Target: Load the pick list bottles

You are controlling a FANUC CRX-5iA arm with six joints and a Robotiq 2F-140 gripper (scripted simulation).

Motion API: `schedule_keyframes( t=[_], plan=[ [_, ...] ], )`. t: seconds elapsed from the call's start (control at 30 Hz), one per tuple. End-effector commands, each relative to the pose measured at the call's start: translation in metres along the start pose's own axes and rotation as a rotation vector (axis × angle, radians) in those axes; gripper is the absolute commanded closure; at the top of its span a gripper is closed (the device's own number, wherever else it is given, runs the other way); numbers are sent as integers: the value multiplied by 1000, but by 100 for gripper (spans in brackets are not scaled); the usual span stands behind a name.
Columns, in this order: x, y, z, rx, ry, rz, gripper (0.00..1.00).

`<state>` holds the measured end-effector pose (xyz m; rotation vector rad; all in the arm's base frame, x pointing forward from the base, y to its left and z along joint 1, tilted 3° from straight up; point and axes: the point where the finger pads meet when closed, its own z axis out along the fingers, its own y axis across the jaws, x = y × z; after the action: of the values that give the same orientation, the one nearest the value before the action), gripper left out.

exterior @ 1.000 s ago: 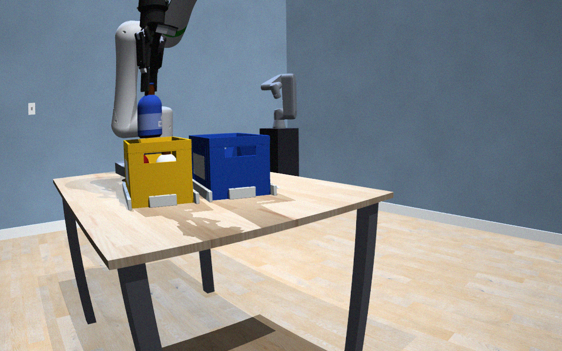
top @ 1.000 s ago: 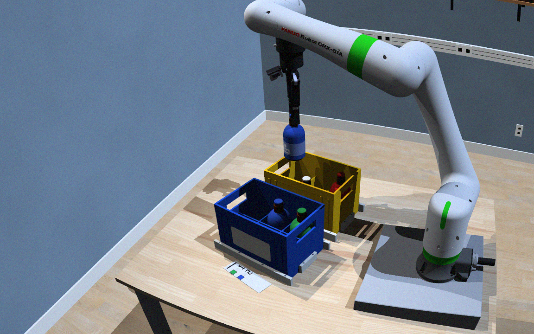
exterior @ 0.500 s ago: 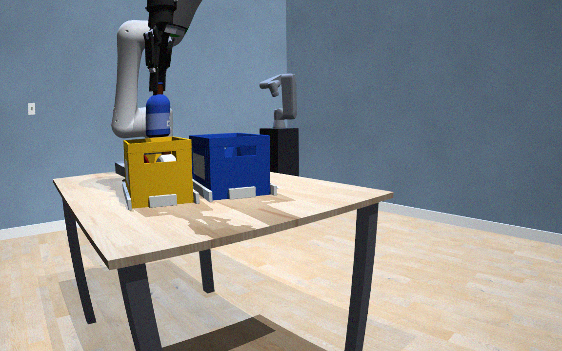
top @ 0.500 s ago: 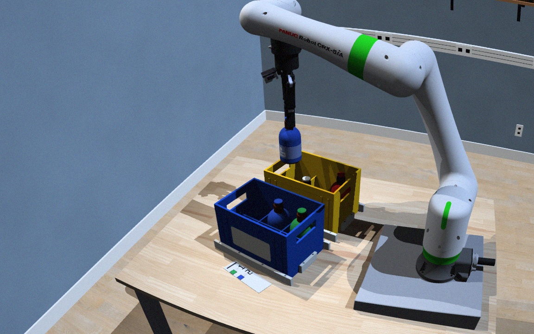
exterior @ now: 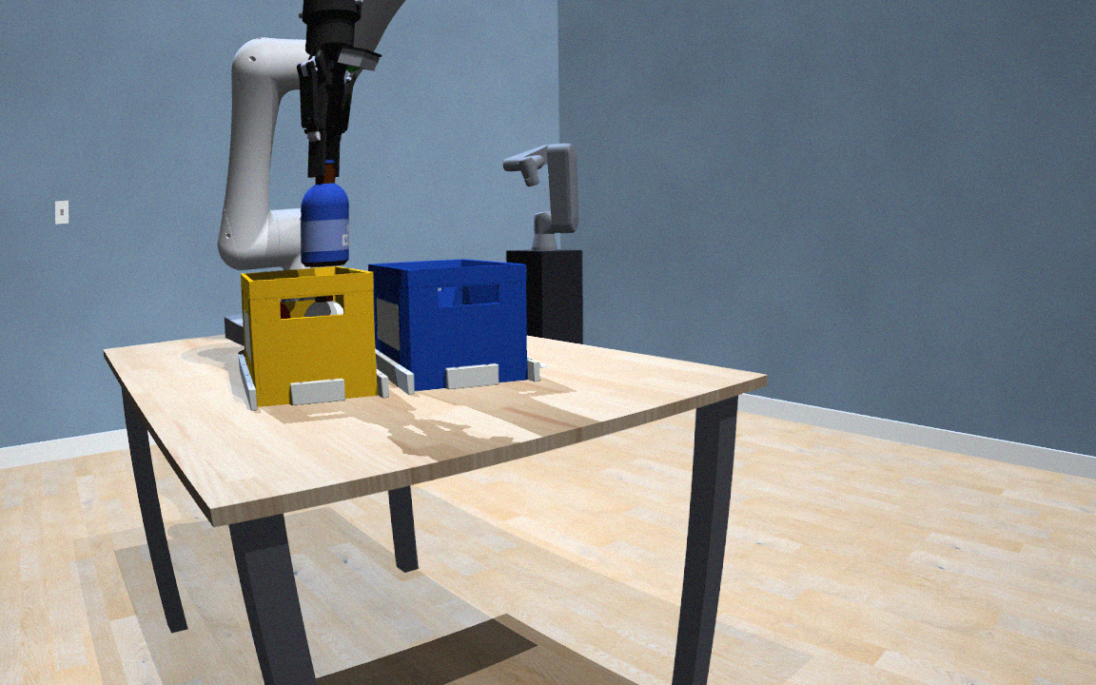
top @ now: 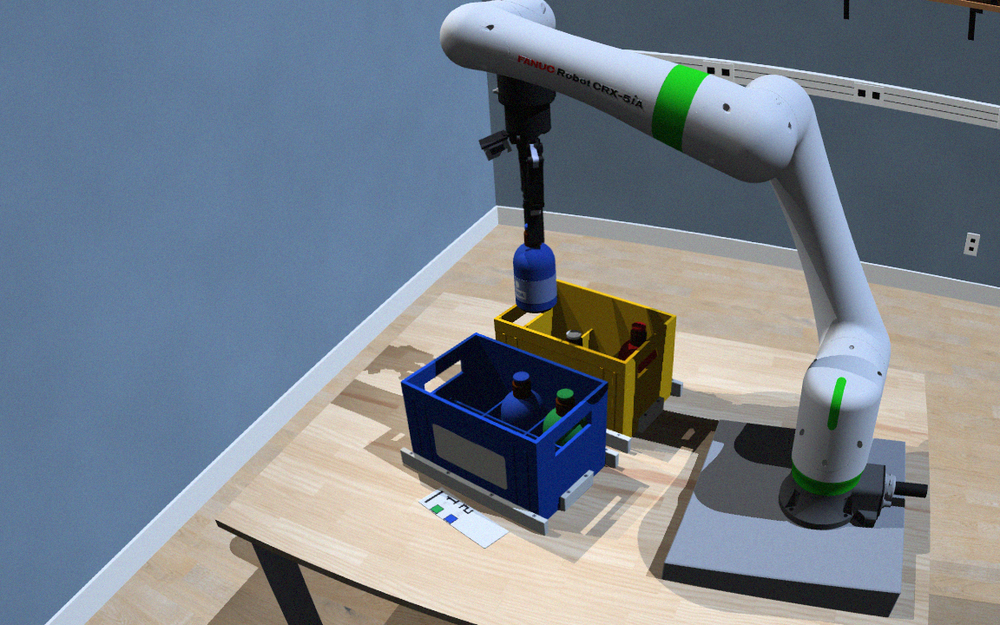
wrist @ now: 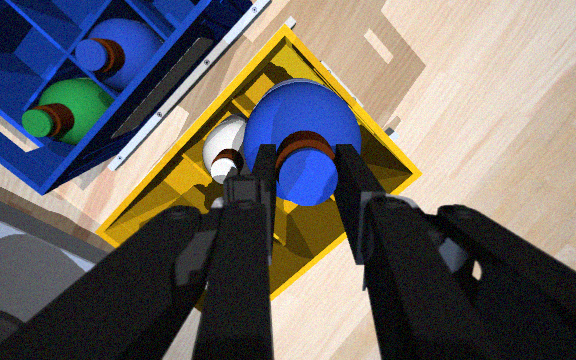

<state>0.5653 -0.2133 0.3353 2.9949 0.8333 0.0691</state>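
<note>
Gripping the held blue bottle (top: 535,272) (exterior: 324,221) (wrist: 303,105) by the neck, with the pincer (top: 534,233) (exterior: 324,170) (wrist: 305,169) shut on it, upright over the yellow crate (top: 604,371) (exterior: 313,358) (wrist: 238,79). To judge by the pick list (top: 480,532), wanted: one green, two blue. Already in the blue crate (top: 574,466) (exterior: 466,341) (wrist: 8,156): one green bottle (top: 554,424) (wrist: 75,107) and one standing blue bottle (top: 521,404) (wrist: 130,55). Likely the last one to deliver, then.

Make sure of the height first — very little room between base and yellow rim in the exterior view. Raise if needed, then carry across level and unhurried, to keep the bottle from swinging about its neck. Steer wide of the white bottle (top: 574,334) (exterior: 323,309) (wrist: 220,140) and the red bottle (top: 634,335) (exterior: 284,311), both to be left in the yellow crate.

Over the blue crate, pick a free cell and centre the wide body before going down. Descend straight, watching the dividers and the neighbouring shoulders. Keep sideways push off the walls, despite the light-grey stops (top: 480,497) (exterior: 472,375) (wrist: 183,85) around the crates on the tabletop (top: 332,497) (exterior: 483,425) (wrist: 518,150). Let go only with the base fully seated — then open just enough and withdraw straight up.
</note>
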Motion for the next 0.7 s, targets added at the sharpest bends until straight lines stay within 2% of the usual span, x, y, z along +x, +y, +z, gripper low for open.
schedule_keyframes(
  t=[0.0, 0.67],
  plan=[
    [4, -4, -1, -2, 1, 0, 90],
    [29, -29, -1, -2, 2, 0, 90]
  ],
)
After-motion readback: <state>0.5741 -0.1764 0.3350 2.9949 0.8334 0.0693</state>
